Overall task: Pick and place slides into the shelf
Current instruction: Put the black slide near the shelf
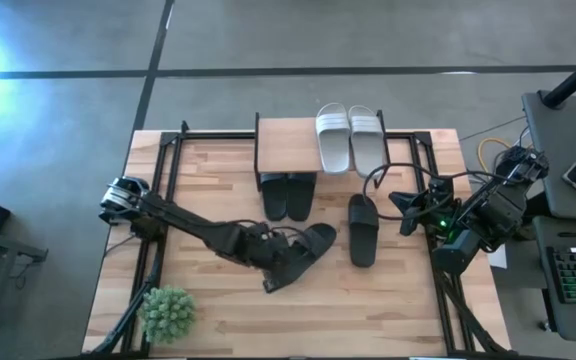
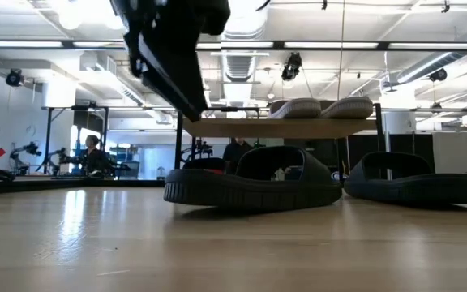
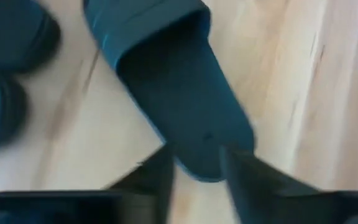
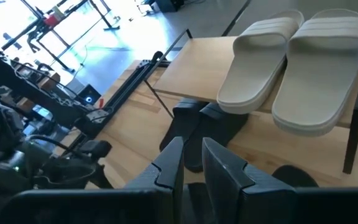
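Dark fingers (image 3: 160, 180) of the left hand (image 1: 286, 268) straddle the heel end of a black slide (image 3: 179, 93) in the left wrist view; whether they press it I cannot tell. From above, that slide (image 1: 316, 243) lies slanted on the butcher-block desk (image 1: 218, 320), left arm stretched across from the left edge. Another black slide (image 1: 362, 228) lies straight just right of it. Behind, a black pair (image 1: 288, 195) sits under the shelf (image 1: 286, 148), and two white striped slides (image 1: 350, 137) rest on its wooden top board, toward its right. A green plant (image 1: 166, 312) stands at the near left corner. The right hand (image 1: 408, 212) waits at the right edge, fingers narrow, holding nothing. Only the low view shows the room's ceiling lights, ducts, and a person (image 2: 92, 154) seated far back. The right wrist view shows the white soles overhanging the board.
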